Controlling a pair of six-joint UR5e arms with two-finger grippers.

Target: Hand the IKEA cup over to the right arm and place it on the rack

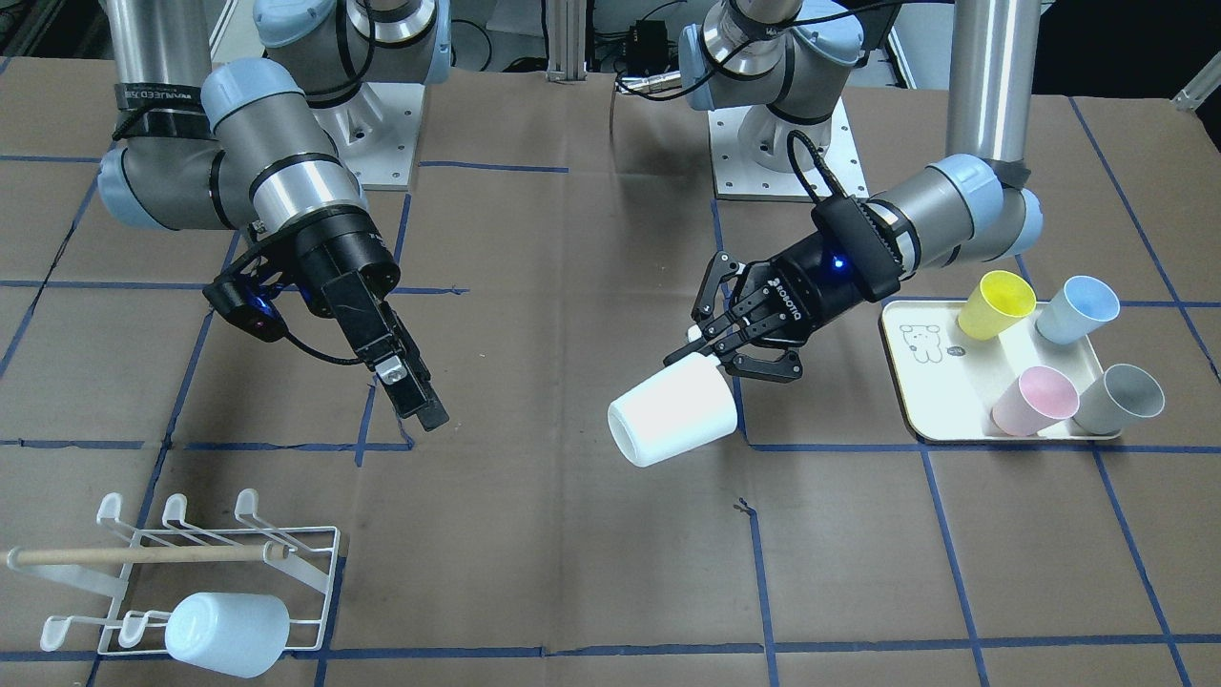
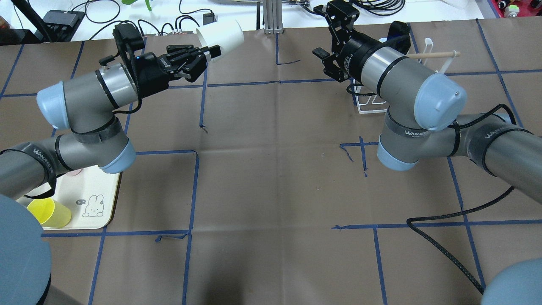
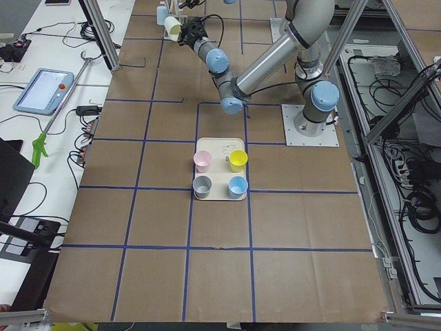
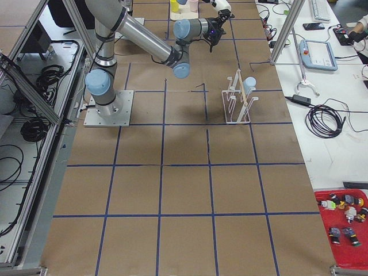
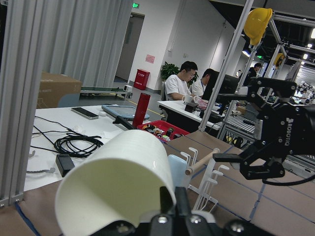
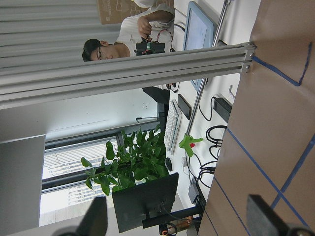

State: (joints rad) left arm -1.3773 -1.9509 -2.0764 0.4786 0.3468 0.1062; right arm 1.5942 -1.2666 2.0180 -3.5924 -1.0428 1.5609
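A white IKEA cup [image 1: 672, 410] hangs on its side above the middle of the table, its mouth facing back toward my left gripper. My left gripper [image 1: 701, 353], marked ROBOTIQ, is shut on its rim, with one finger inside the cup [image 5: 113, 182]. To the robot's right, my right gripper [image 1: 412, 389] hovers tilted down and apart from the cup; the right wrist view shows its two blocky fingers [image 6: 266, 221] spread open and holding nothing. The white wire rack [image 1: 305, 563] with a wooden dowel stands at the far right corner and carries a pale cup [image 1: 227, 634] on one prong.
A cream tray [image 1: 901, 372] with a rabbit drawing lies on the robot's left, holding yellow [image 1: 997, 303], blue [image 1: 1078, 308], pink [image 1: 1035, 399] and grey [image 1: 1121, 399] cups. Blue tape lines grid the brown table. People sit at desks beyond the far edge.
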